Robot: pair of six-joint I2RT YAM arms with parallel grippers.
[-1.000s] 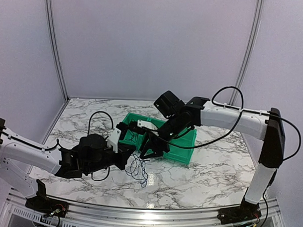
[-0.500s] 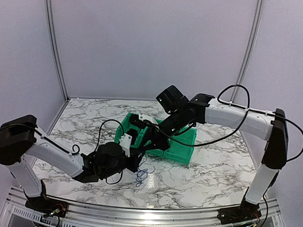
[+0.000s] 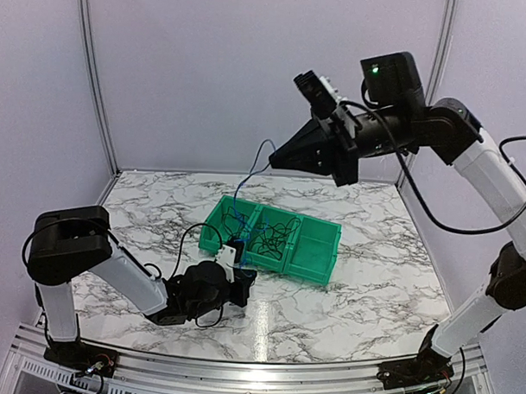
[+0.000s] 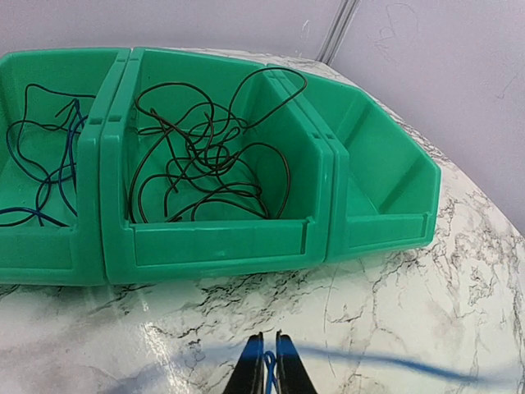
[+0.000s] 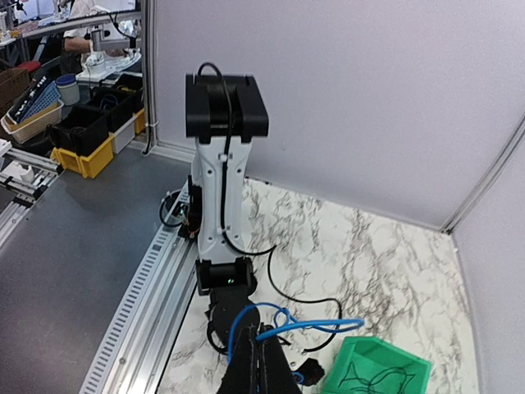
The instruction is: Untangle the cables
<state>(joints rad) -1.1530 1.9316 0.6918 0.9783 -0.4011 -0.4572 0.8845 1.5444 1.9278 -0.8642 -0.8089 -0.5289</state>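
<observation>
Blue cable (image 5: 312, 325) is held by the closed right fingers (image 3: 280, 159) high above the green bin (image 4: 221, 246) and pinched by the left fingers (image 4: 268, 371) at the tabletop (image 4: 394, 312); if overtensioned, slippage or dragging-out of the binned black cables (image 4: 205, 156) is risked.

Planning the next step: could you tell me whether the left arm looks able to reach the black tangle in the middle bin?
Probably yes, once freed: the left gripper sits just before the middle bin, whose open top leaves the black tangle uncovered, but its jaws pinch a blue cable.
</observation>
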